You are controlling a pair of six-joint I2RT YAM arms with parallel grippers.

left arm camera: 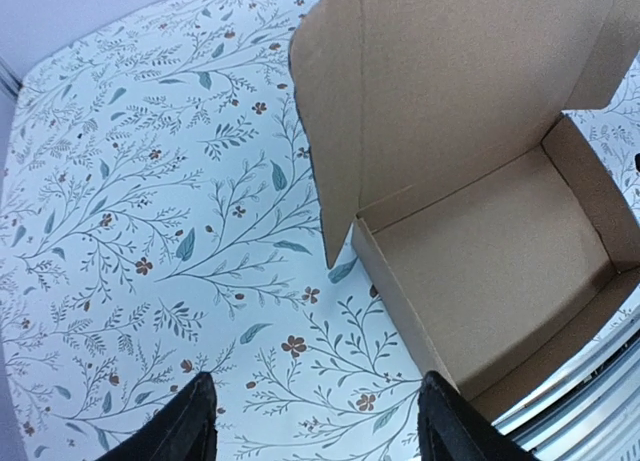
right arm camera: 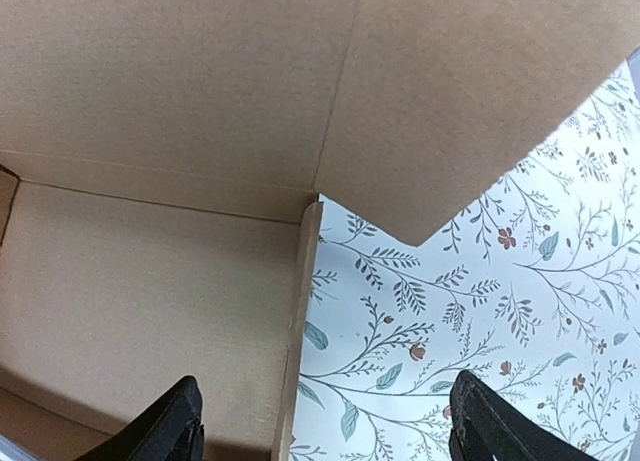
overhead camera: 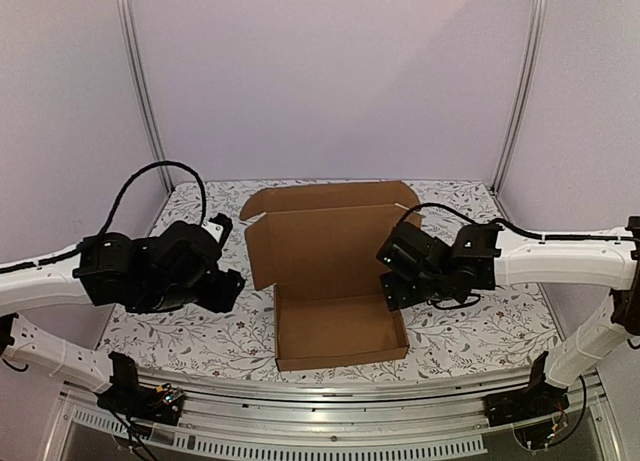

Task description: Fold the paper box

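we judge the paper box (overhead camera: 335, 326) light, stiff; pinch its lid edge (overhead camera: 322, 212). left fingers (left arm camera: 190, 423), right fingers (right arm camera: 168, 428) gape wide.

— The top view is evenly lit, soft and a little dim, with a lilac cast. The paper box (overhead camera: 330, 281) throws only a faint shadow on the tablecloth (overhead camera: 230, 346).

— The wrist views look brighter. The left gripper (left arm camera: 317, 381) shows near-black fingers (left arm camera: 190, 426) with almost no detail.

— The floral print stays sharp there. The metal rail (overhead camera: 320, 399) bows along the top view's bottom edge.
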